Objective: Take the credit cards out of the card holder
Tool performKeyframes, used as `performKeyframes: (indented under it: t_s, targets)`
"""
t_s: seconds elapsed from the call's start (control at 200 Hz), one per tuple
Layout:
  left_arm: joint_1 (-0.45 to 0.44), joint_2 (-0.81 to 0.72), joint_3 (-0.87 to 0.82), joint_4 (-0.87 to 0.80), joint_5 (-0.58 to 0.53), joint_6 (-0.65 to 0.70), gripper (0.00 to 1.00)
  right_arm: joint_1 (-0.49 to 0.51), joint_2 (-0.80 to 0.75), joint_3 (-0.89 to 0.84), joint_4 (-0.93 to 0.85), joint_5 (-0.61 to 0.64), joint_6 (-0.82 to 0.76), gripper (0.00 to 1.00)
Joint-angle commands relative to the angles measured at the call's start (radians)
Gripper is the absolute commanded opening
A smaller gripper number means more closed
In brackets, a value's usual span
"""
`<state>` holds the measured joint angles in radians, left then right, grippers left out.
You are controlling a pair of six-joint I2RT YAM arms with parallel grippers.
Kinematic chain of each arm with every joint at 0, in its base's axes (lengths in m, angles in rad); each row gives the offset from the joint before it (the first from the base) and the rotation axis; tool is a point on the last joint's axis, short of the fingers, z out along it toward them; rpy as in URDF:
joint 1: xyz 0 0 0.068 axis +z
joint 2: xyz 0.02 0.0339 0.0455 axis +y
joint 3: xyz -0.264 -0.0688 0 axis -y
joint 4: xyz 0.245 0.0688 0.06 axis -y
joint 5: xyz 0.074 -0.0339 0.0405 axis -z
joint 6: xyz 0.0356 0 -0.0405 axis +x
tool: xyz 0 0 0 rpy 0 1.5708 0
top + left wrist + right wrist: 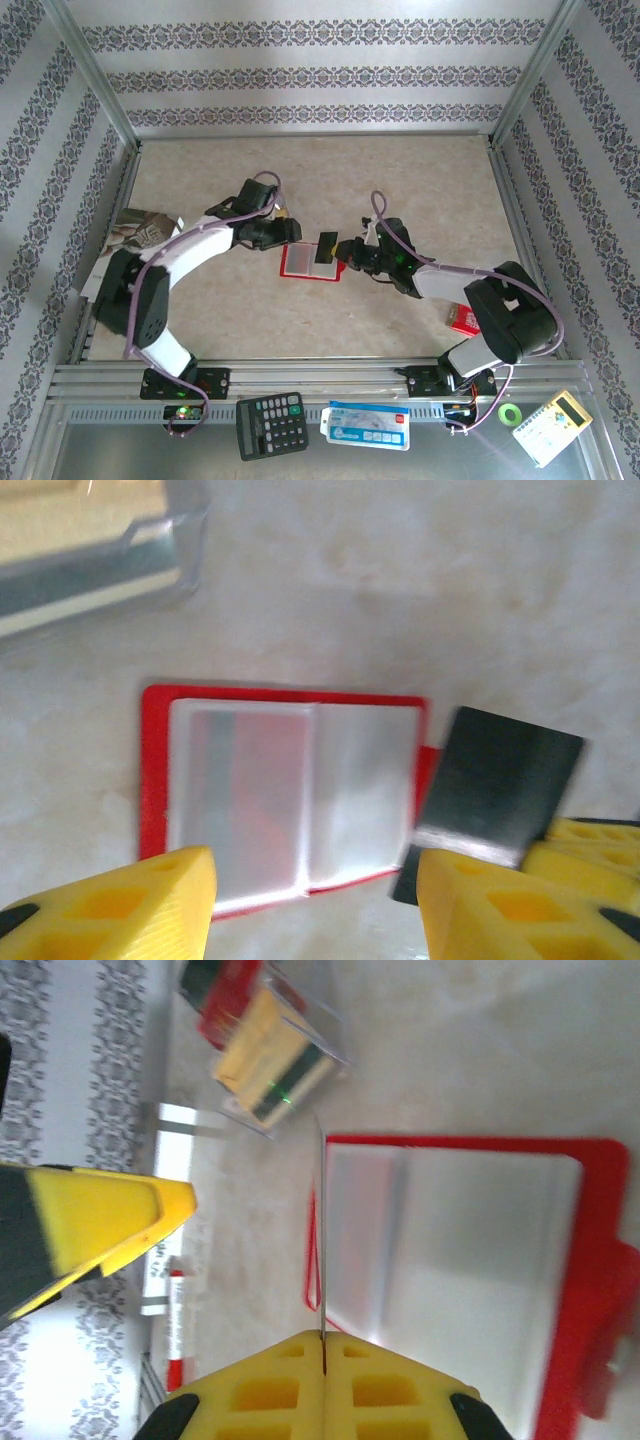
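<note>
One dark card pinched in right gripper, left gripper spread over open card holder

No legible text anywhere, print on the blue-and-white packet too small, calculator key markings blurred

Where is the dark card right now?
In the top view the dark card is near the middle of the table, pinched in the right gripper at the right edge of the open red card holder.
</note>
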<state>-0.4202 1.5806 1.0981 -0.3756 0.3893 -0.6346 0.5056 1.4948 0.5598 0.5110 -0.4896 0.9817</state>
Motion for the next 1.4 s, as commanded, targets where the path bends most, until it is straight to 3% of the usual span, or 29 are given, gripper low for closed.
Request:
performKeyframes:
  t_s: [0.0,0.34,0.645,0.829,1.394]
  targets:
    - [0.019,-0.103,-0.048,0.058,0.015,-0.077,0.60,-0.010,-0.040,-0.003,0.165,-0.033,0.058,0.00]
    - [0.052,-0.351,-0.267,0.483,0.152,-0.330,0.83,-0.007,-0.036,0.021,0.503,-0.078,0.298,0.00]
    - [0.051,-0.323,-0.272,0.774,0.282,-0.492,0.78,-0.007,-0.019,0.127,0.537,-0.089,0.400,0.00]
    - [0.051,-0.287,-0.256,0.878,0.330,-0.540,0.65,-0.001,0.008,0.167,0.575,-0.102,0.455,0.00]
    - [0.052,-0.283,-0.212,0.775,0.346,-0.450,0.00,0.013,0.003,0.149,0.552,-0.079,0.471,0.00]
